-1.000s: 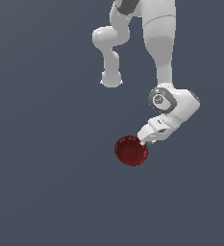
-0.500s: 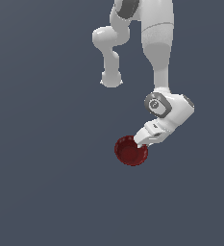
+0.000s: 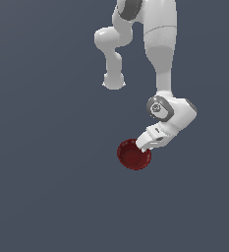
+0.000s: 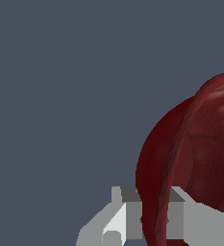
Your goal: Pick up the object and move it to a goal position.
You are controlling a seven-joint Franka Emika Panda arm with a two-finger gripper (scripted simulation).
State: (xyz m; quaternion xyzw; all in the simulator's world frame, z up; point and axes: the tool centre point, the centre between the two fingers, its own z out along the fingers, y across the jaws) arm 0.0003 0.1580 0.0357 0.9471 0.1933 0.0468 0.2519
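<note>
I see the small dark red scallop-rimmed bowl (image 3: 133,155) on the grey floor (image 3: 47,172); to its right my white gripper (image 3: 141,146) straddles its rim, fingers apart. I'm grasping: next, close and lift.

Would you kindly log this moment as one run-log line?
phase: grasp | gripper: jaws straddle the rim | bowl: dark red, on the floor | lifted: not yet

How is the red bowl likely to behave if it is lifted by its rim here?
The bowl looks rigid, so it should hold shape. The gripper straddles only one edge of the rim, so it may tilt or swing. Its surface looks glossy and curved in the wrist view, so some slipping is possible.
</note>
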